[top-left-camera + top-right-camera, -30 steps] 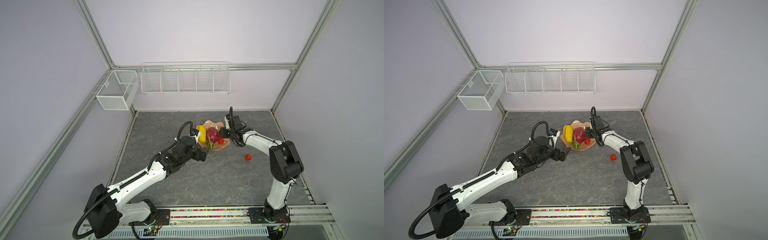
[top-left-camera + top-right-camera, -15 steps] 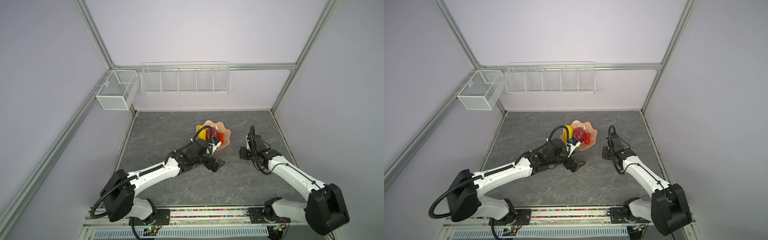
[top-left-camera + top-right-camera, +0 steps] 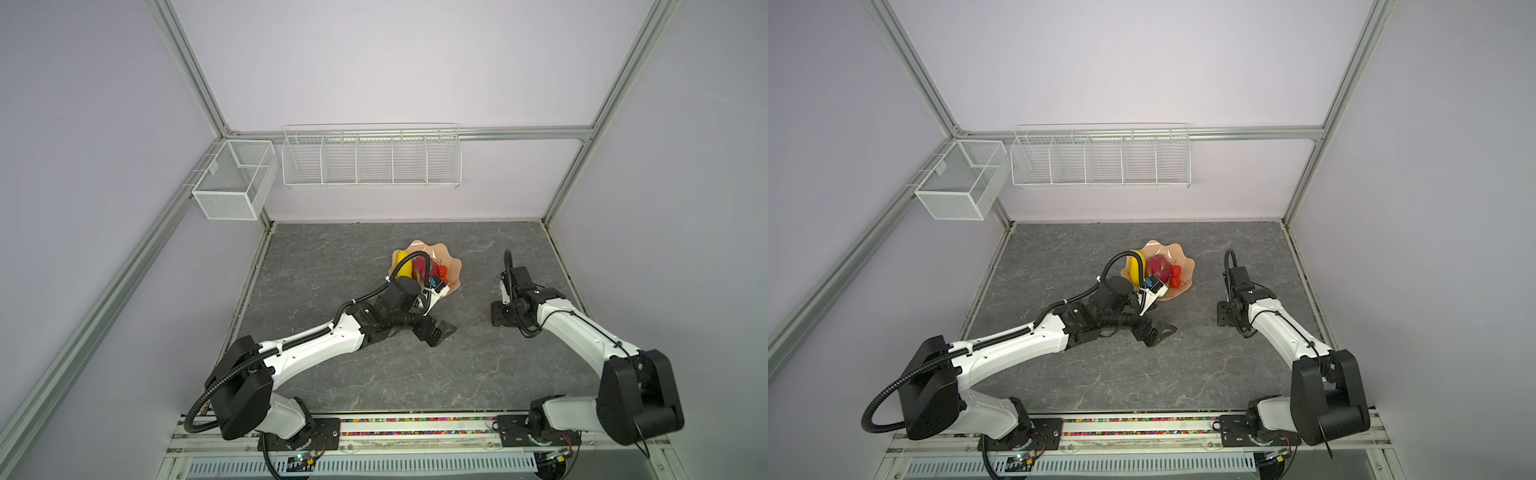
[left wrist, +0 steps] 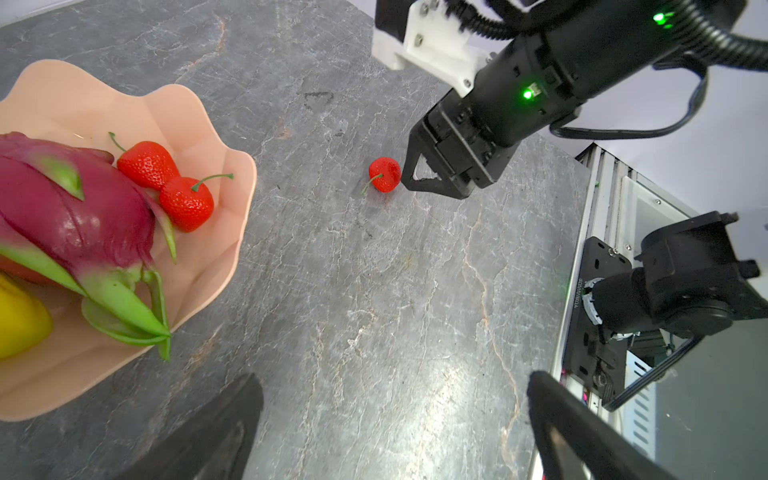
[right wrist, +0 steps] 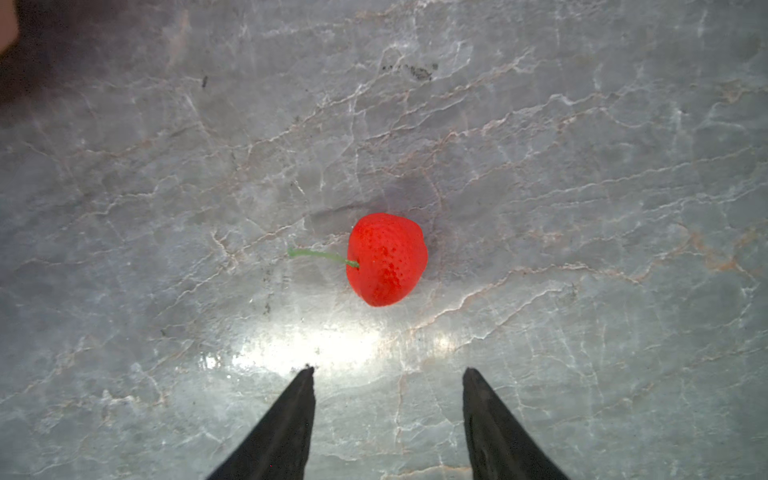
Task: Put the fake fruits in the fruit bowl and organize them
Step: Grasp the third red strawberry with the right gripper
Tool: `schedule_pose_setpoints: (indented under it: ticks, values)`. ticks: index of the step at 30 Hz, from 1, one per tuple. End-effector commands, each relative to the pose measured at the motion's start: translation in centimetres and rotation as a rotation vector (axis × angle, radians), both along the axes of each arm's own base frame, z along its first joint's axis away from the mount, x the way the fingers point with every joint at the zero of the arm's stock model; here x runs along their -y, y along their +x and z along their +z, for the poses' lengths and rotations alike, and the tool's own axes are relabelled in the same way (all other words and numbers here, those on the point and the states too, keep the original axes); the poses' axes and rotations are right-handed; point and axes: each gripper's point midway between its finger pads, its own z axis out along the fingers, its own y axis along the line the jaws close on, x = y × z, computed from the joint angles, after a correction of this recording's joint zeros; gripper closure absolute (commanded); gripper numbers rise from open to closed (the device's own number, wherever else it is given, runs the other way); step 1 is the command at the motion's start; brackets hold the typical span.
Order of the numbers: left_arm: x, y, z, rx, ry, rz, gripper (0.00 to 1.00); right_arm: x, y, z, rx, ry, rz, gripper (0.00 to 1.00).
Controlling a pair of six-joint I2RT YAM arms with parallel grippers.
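Note:
The peach-pink fruit bowl [image 3: 454,266] [image 3: 1187,261] [image 4: 216,137] holds the magenta dragon fruit [image 3: 1158,266] [image 4: 70,216], the yellow fruit [image 3: 402,266] [image 4: 16,320] and two strawberries [image 3: 1175,271] [image 4: 145,164]. A third strawberry [image 4: 385,174] [image 5: 386,259] lies on the table to the right of the bowl. My right gripper [image 3: 498,318] [image 3: 1223,318] [image 5: 386,370] is open and low over the table, its fingertips just short of this strawberry. My left gripper [image 3: 440,332] [image 3: 1160,332] [image 4: 390,382] stands wide open over bare table in front of the bowl.
The grey marbled table [image 3: 374,374] is walled on three sides. Two white wire baskets [image 3: 372,160] [image 3: 232,183] hang on the back and left walls. The arms' base rail [image 3: 415,428] runs along the front edge.
My right arm has left the bowl and swung out to the loose strawberry, its jaws opening wider. The left arm has drawn back and to the right, in front of the bowl. A second strawberry now lies in the bowl.

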Motion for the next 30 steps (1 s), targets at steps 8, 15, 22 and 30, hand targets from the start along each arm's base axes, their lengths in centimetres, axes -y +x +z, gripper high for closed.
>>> schedule_pose_setpoints:
  ticks: [8, 15, 22, 30]
  values:
    - [0.2, -0.4, 0.6, 0.042, -0.002, -0.054, 0.01, 0.3, 1.3, -0.7, -0.049, -0.244, 0.341, 0.41]
    - [-0.1, -0.6, 0.6, 0.059, 0.018, -0.071, 0.01, 0.0, 2.0, -1.7, -0.016, -0.29, 0.415, 0.4]
    - [-0.4, -0.6, 0.6, 0.056, 0.01, -0.051, 0.01, 0.3, 3.9, -2.6, -0.025, -0.352, 0.444, 0.42]
    - [-0.9, -0.5, 1.3, 0.07, 0.008, -0.028, 0.01, -0.4, 4.6, -4.2, -0.043, -0.329, 0.474, 0.47]
